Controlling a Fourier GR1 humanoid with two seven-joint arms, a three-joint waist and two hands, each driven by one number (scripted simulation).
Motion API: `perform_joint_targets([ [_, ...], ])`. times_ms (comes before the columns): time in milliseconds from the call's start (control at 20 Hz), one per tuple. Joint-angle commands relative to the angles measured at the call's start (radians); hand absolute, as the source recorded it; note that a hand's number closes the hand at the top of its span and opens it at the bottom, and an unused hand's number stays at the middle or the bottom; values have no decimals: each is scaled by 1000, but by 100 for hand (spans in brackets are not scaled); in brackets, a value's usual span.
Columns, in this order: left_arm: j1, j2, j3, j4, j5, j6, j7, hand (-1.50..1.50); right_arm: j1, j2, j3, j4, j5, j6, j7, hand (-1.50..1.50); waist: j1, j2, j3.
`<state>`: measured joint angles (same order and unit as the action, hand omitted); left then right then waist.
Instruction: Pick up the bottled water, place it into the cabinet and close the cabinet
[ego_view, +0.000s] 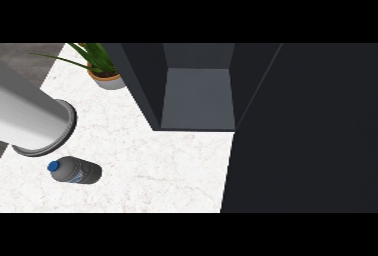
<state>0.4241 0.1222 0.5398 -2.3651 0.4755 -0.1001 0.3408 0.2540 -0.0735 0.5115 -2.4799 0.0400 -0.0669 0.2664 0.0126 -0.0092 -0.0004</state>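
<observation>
Bottled water (74, 171) with a blue cap stands on the white worktop (162, 165) near its front left corner. Neither hand shows, so their state cannot be told. At the back edge, the dark cabinet (198, 95) stands open beside a potted plant (103, 67).

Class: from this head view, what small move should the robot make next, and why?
Probably bring a hand toward the bottle. It stands untouched on the counter, no hand is in view, and the cabinet already stands open, so grasping comes first.
</observation>
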Motion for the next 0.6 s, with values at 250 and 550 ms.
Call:
perform_joint_targets([
  [250, -50, 7, 36, 10, 61, -44, -18, -150, -85, 10, 120, -124, 192, -100, 169, -150, -11, 4, -2],
  [550, -42, -52, -28, 14, -17, -71, -36, -150, -2, -77, 86, -117, 144, -86, 55, -150, -16, 5, 0],
])
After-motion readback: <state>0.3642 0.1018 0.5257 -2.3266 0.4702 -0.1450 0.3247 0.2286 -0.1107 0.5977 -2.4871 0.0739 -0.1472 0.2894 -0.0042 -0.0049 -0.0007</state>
